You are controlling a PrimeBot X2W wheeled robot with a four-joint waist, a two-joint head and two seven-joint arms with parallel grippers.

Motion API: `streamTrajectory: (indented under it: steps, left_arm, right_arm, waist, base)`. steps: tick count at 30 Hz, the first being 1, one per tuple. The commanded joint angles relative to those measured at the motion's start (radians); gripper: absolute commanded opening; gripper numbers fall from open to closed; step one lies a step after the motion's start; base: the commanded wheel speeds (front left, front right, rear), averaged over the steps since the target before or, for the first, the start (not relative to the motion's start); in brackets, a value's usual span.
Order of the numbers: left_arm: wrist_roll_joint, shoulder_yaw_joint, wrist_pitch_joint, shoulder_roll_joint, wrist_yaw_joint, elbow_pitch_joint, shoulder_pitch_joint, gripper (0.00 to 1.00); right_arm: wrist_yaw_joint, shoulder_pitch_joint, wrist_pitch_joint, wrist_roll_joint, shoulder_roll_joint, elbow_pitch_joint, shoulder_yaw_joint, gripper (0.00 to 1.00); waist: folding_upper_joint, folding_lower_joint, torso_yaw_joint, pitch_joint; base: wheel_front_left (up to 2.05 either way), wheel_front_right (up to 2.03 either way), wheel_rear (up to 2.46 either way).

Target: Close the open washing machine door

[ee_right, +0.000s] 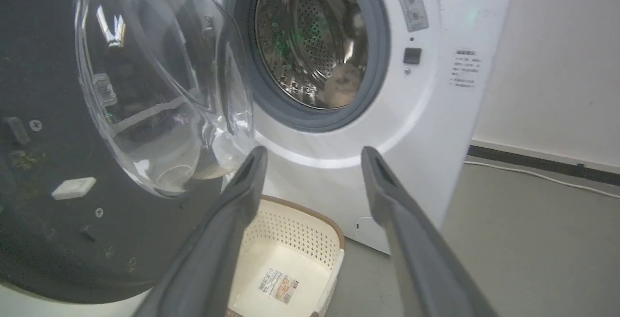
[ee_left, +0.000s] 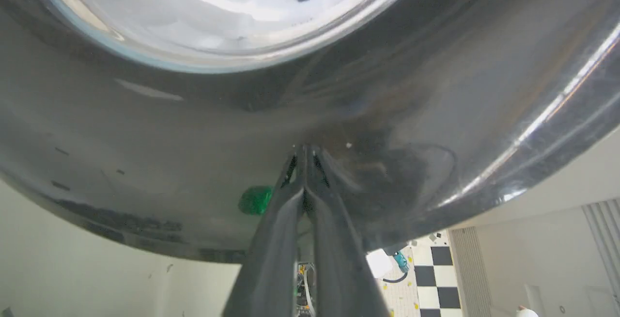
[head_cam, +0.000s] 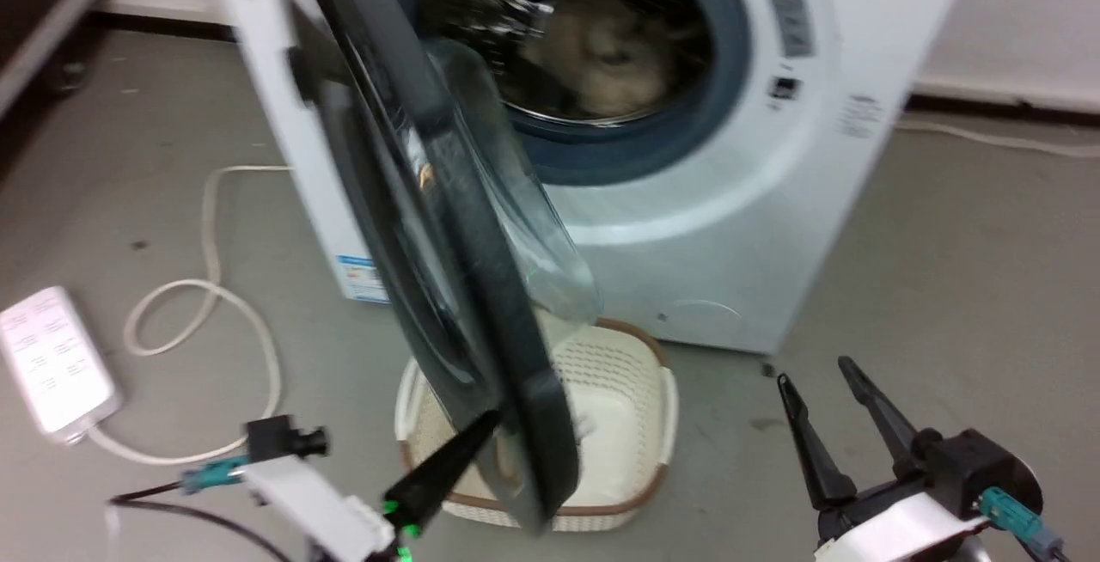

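The washing machine door stands swung out toward me, edge-on, its glossy black rim and clear glass bowl showing. The white washing machine sits behind it with its steel drum open and a beige item inside. My left gripper is shut, its tip against the outer face of the door's rim near the lower edge; in the left wrist view the fingertips touch the black rim. My right gripper is open at the lower right, apart from the door and the machine.
A cream perforated basket with a brown rim sits on the floor under the door, in front of the machine. A white power strip and its looped cable lie on the grey floor at left. A wall stands to the machine's right.
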Motion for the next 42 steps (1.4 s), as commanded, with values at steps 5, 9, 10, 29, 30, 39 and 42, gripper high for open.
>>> streamTrajectory:
  steps: [5,9,10,29,30,39,42]
  left_arm:
    - [-0.055,-0.099,-0.148,-0.003,-0.025,0.093,-0.106,0.0]
    - [-0.083,-0.148,-0.264,-0.003,-0.041,0.175,-0.204,0.0]
    - [-0.091,-0.156,-0.291,-0.003,-0.044,0.195,-0.231,0.0]
    - [-0.16,-0.181,-0.578,-0.003,-0.098,0.582,-0.614,0.0]
    - [-0.161,-0.187,-0.582,-0.003,-0.099,0.582,-0.603,0.19]
    - [-0.051,-0.269,-0.606,0.051,-0.101,0.386,-0.406,1.0]
    - [0.05,-0.312,-0.658,0.119,-0.101,0.294,-0.314,1.0]
  right_arm:
    - [0.001,-0.038,-0.005,-0.005,-0.004,-0.007,-0.013,1.0]
    - [0.001,-0.061,-0.005,0.003,0.007,-0.012,-0.014,1.0]
    - [0.001,-0.064,-0.005,0.004,0.01,-0.013,-0.014,1.0]
    - [0.001,-0.078,-0.005,0.016,0.046,-0.025,-0.007,1.0]
    - [0.001,-0.073,-0.005,0.015,0.042,-0.028,-0.008,1.0]
    - [0.001,-0.024,-0.005,0.026,0.007,-0.047,-0.016,1.0]
    - [0.001,0.0,-0.005,0.03,-0.001,-0.055,-0.022,1.0]
  waist:
    - [-0.0001,0.0,-0.182,0.105]
    - [-0.0001,0.0,-0.281,0.159]
    - [-0.0001,0.0,-0.304,0.172]
    - [-0.0001,0.0,-0.411,0.2]
    - [-0.0001,0.0,-0.398,0.191]
    - [-0.0001,0.0,-0.273,0.098]
    - [-0.0001,0.0,-0.227,0.06]
  base:
    - [0.0,0.0,0.0]
    - [0.0,0.0,0.0]
    - [0.0,0.0,0.0]
    - [0.0,0.0,0.0]
    - [0.0,0.0,0.0]
    - [0.0,0.0,0.0]
    - [0.0,0.0,0.0]
